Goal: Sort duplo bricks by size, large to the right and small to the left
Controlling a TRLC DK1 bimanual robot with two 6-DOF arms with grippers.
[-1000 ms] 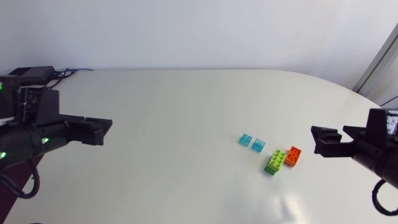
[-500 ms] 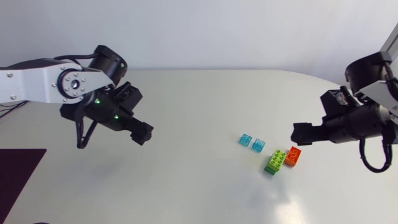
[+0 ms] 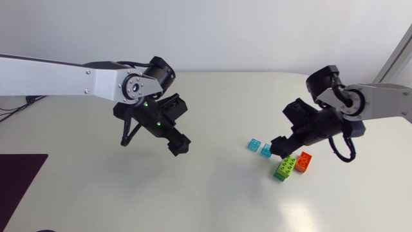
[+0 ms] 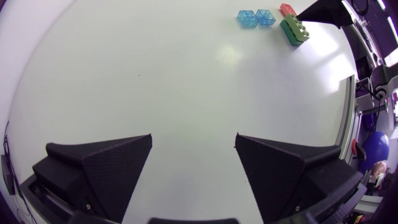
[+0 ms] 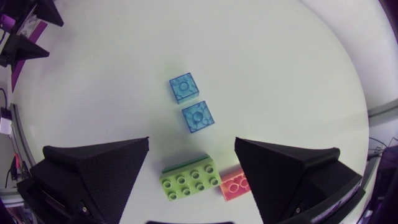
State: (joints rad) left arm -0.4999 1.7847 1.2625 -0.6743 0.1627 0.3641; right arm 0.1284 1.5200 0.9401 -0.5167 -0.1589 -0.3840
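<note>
1. One left arm [image 3: 84, 80] — silver-grey links with black joints. You see it come in from the left edge of the head view and stretch over the table [image 3: 212, 193] toward its middle.
2. One left gripper [image 3: 179, 145] — its fingers are spread wide with nothing between them. Your left wrist view shows only bare tabletop under it. It is well apart from all five bricks, which lie far ahead of it.
3. One first blue brick [image 3: 253, 144], small, square and clear blue. It lies flat on the table right of centre and is the leftmost of the group.
4. One second blue brick [image 3: 266, 149] of the same kind and size. It lies just beside the first on its right, with a thin gap between them in the right wrist view.
5. One right gripper [image 3: 277, 147] with its fingers parted and gripping nothing. In the head view its tip sits just beside the second blue brick. In your right wrist view both blue bricks lie ahead of it.
6. One green brick [image 3: 285, 167], large, with two rows of four studs, lying at a slant on a dark green one. In the right wrist view it shows between the open fingers and touches neither.
7. One orange brick [image 3: 304, 161], which looks shorter than the green one and is set against its right side. One finger partly hides it in the right wrist view.
8. One right arm [image 3: 380, 100] with pale links, entering from the right edge.
</note>
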